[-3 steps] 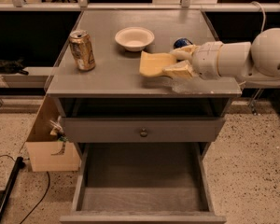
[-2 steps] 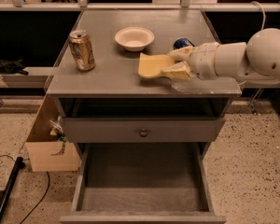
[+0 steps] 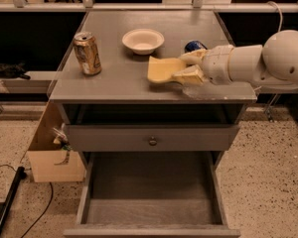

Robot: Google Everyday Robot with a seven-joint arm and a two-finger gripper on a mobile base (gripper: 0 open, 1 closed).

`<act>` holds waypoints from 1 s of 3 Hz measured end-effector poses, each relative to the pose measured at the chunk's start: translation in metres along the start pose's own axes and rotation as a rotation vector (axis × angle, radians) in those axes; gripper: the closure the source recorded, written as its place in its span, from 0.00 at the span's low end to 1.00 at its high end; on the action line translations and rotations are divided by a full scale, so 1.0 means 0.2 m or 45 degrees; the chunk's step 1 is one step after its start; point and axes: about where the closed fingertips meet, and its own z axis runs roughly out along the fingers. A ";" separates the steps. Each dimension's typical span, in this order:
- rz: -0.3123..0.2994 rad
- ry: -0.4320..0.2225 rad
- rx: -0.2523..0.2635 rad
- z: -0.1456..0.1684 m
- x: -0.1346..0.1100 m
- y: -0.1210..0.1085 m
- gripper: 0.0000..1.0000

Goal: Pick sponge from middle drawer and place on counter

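The sponge (image 3: pixel 163 69) is between the opening fingers of the gripper (image 3: pixel 187 67), over the counter (image 3: pixel 114 81). The middle drawer (image 3: pixel 149 202) is seen open, well below the fingers.

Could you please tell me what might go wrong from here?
The hand, over the right front of the counter, is letting go of the sponge; if it sticks on release, it could drag toward the front edge and fall into the open middle drawer. Pulling back could also nudge the blue object just behind the hand.
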 end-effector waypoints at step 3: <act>0.000 0.000 0.000 0.00 0.00 0.00 0.00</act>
